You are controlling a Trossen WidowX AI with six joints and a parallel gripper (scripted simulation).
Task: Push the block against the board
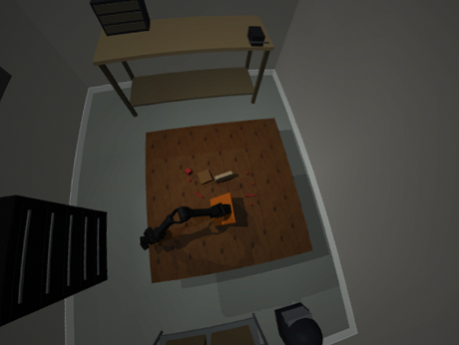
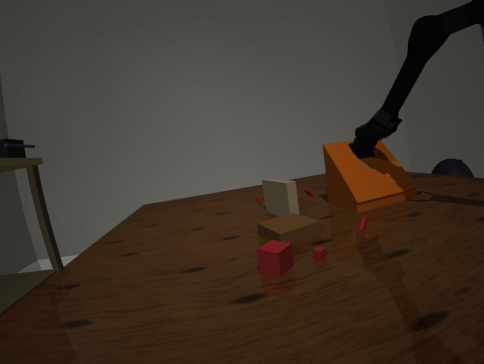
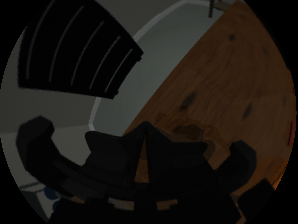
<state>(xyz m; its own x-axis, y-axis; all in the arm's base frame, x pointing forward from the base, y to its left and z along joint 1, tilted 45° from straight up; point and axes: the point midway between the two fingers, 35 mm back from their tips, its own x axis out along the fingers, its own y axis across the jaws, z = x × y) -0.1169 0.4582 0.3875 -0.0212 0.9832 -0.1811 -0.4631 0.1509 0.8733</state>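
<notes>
The square block (image 1: 204, 177) (image 2: 289, 226) is a flat brown tile near the middle of the wooden table (image 1: 265, 232) (image 2: 150, 300). The board (image 1: 223, 176) (image 2: 281, 196) is a pale beige slab just beside it on the right in the overhead view; the two look close or touching at a corner, and I cannot tell whether their sides meet. My gripper (image 1: 225, 208) (image 2: 361, 149) (image 3: 145, 124) is shut with nothing between the fingers. It is in the air at the left edge of the table, apart from the block and the board.
A red cube (image 1: 188, 171) (image 2: 275, 257) lies near the block, with a smaller red cube (image 2: 319, 252) and several small red sticks scattered around. A shelf table (image 1: 182, 39) stands at the back, and a black cabinet (image 1: 40, 259) (image 3: 80, 50) stands left of the table.
</notes>
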